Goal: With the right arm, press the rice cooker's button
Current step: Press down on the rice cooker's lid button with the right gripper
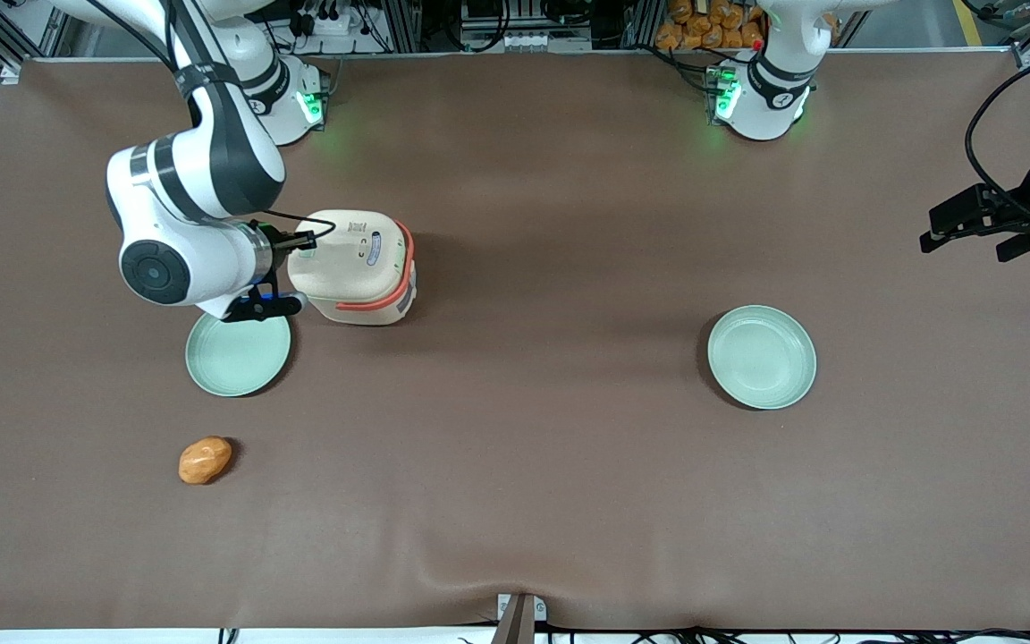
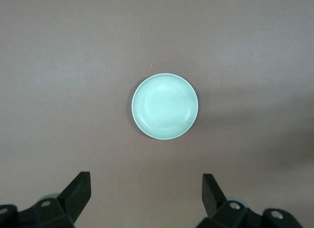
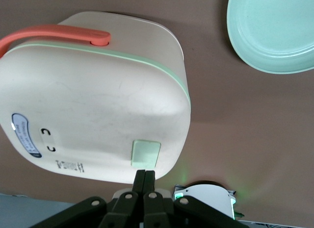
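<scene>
brown table (image 1: pixel 533 465) carries the rice cooker (image 1: pixel 356 266), with 1 green plate (image 1: pixel 238 355) just beside it, nearer the front camera. my pincer (image 3: pixel 144 178), fingers pressed together, hovers at the cooker's lid edge, tips just beside the button (image 3: pixel 145 154).

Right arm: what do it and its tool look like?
The right arm is glossy white with black bands, thick rounded joints and a round black cap on one joint. A thin black cable loops near the wrist. Its tool is small, matte black, two slim fingers pressed together, just short of the button.
</scene>
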Controlling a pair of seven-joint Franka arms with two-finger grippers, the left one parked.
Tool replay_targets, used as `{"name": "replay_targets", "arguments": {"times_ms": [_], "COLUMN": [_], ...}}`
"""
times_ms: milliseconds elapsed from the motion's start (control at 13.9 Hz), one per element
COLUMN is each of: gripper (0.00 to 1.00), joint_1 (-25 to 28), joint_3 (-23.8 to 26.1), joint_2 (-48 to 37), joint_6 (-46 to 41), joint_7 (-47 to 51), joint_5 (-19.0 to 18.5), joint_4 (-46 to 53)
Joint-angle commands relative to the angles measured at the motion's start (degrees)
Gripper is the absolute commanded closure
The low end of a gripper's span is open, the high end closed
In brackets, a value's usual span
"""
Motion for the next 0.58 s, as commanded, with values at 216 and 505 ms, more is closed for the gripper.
{"name": "replay_targets", "arguments": {"times_ms": [216, 505], "gripper": [1.00, 1.00], "joint_1": [0.62, 0.70], "joint_3": [-0.37, -0.37], "joint_2": [1.90, 3.40], "joint_6": [0.72, 0.72], "joint_7": [0.71, 0.09], "joint_5": [0.98, 0.98], "joint_4": [-0.43, -0.43]}}
